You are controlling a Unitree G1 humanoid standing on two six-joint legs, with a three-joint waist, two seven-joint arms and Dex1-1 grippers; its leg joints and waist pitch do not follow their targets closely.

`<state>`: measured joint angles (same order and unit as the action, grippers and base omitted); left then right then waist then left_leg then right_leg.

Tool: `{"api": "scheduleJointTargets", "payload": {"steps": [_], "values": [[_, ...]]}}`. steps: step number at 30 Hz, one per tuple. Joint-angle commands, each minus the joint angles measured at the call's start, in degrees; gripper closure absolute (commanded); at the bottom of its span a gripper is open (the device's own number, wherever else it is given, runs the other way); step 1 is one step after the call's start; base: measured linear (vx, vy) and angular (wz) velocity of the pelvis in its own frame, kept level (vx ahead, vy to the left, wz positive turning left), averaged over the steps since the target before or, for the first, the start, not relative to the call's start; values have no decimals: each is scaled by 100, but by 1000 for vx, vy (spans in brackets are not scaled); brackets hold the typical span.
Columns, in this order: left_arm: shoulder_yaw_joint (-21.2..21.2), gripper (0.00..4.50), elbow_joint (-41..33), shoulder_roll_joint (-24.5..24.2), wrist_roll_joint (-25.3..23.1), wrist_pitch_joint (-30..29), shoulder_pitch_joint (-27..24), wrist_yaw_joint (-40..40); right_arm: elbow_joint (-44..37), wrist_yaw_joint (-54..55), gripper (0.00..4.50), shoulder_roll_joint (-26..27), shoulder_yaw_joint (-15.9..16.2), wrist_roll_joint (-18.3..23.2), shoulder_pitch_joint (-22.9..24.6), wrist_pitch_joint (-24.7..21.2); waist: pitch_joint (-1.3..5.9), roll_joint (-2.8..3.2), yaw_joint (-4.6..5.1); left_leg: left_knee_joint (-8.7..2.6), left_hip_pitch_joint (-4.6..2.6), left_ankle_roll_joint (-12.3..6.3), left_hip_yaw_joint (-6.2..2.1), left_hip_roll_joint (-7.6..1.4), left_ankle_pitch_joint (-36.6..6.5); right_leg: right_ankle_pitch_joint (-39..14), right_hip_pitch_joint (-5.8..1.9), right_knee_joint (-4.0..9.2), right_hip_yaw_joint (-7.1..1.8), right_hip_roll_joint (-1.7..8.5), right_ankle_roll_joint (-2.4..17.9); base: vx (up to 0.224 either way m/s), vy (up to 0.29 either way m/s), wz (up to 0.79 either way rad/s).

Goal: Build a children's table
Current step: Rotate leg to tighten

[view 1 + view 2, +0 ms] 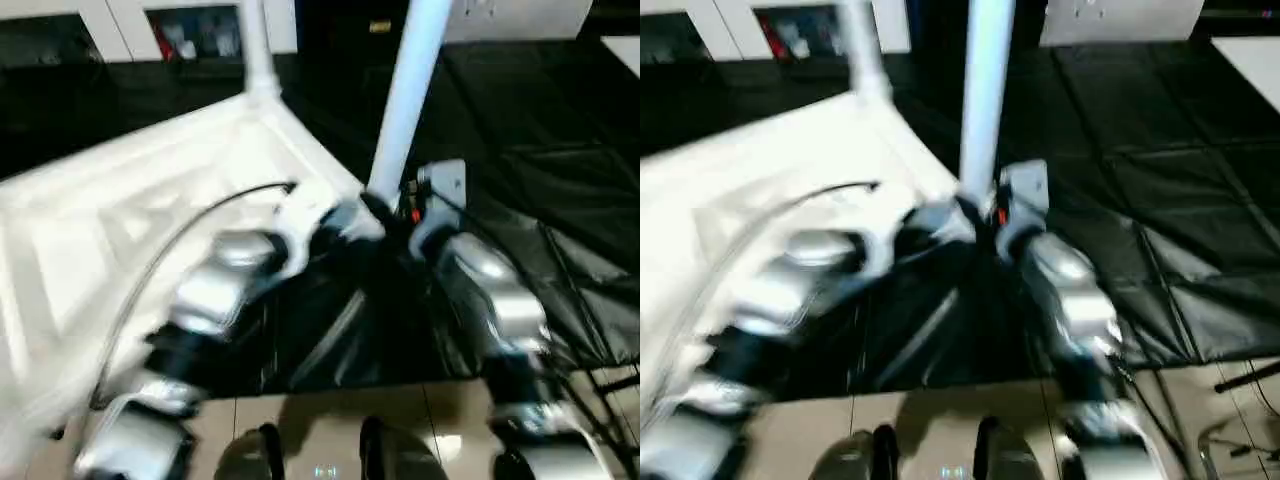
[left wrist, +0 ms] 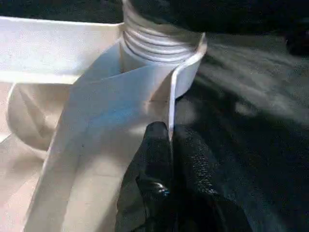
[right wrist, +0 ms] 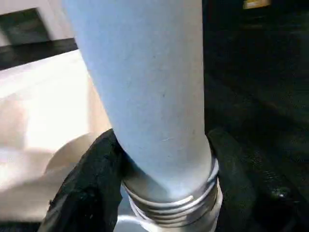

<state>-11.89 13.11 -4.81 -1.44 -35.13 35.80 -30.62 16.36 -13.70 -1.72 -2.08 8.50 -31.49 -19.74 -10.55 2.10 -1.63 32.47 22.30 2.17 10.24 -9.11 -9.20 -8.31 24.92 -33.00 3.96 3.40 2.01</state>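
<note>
A black table cover lies under the upturned white table top (image 1: 120, 230), whose ribbed underside faces up. The right gripper (image 3: 161, 159) has its black fingers (image 3: 91, 169) on either side of a white leg (image 1: 405, 100) just above its threaded end, apparently clasping it. That leg stands at the near corner socket (image 2: 186, 72). The left gripper (image 2: 169, 154) pinches the thin rim beside it. A second leg (image 1: 256, 50) rises at the far corner.
</note>
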Motion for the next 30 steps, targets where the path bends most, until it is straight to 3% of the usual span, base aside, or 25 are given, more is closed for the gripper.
{"api": "scheduleJointTargets", "payload": {"steps": [1,5,7,10,13,14,21,25,28,30], "values": [[89,450,-476,136,-75,98,251,410,476,70,206,323,333,-65,328,-475,462,-66,-12,-305,-60,-679,-126,-287,-693,-1568,-370,419,-314,487,1081,0,0,0],[-30,450,-524,36,-92,96,213,299,442,139,206,401,248,-42,337,-507,460,-63,-19,-313,-50,-764,-131,-295,-648,-1427,-382,399,-303,480,1095,0,0,0],[-81,450,-592,-86,-158,-30,190,284,495,255,206,453,209,-38,317,-470,429,-19,-2,-340,-66,-683,-147,-316,-870,-1645,-365,426,-288,480,1081,0,0,0],[-102,450,-632,-173,-205,-95,170,252,521,315,206,504,137,34,309,-441,411,-19,9,-356,-80,-539,-153,-316,-1071,-1922,-362,448,-296,489,995,0,0,0],[-87,450,-639,-229,-211,-95,149,253,524,321,206,531,103,50,314,-426,413,-13,20,-365,-84,-492,-157,-329,-1075,-1835,-360,439,-304,487,1023,0,0,0],[-90,450,-639,-249,-206,-93,146,246,519,289,151,537,93,69,318,-417,413,-16,17,-362,-78,-488,-153,-324,-1042,-1743,-366,430,-312,495,1056,0,0,0],[-164,450,-702,-428,-167,-68,76,92,423,112,91,494,54,144,350,-338,407,-24,83,-368,-52,-507,-160,-321,-1069,-1677,-385,421,-311,498,1126,0,0,0],[-194,450,-635,-722,-85,315,-14,-306,135,-118,65,196,88,75,492,-151,413,-16,99,-364,-57,-488,-163,-326,-1081,-1749,-378,431,-313,506,1087,0,0,0],[-235,450,-554,-1114,21,709,-139,-801,-448,-608,50,-177,43,286,672,-200,428,11,79,-354,-59,-607,-154,-332,-879,-1343,-392,390,-327,504,1167,0,0,0],[-261,450,-530,-1275,52,905,-189,-1020,-651,-771,27,-366,40,309,716,-183,456,-5,70,-342,-47,-647,-150,-335,-710,-1058,-408,353,-328,485,1234,0,0,0]]}}
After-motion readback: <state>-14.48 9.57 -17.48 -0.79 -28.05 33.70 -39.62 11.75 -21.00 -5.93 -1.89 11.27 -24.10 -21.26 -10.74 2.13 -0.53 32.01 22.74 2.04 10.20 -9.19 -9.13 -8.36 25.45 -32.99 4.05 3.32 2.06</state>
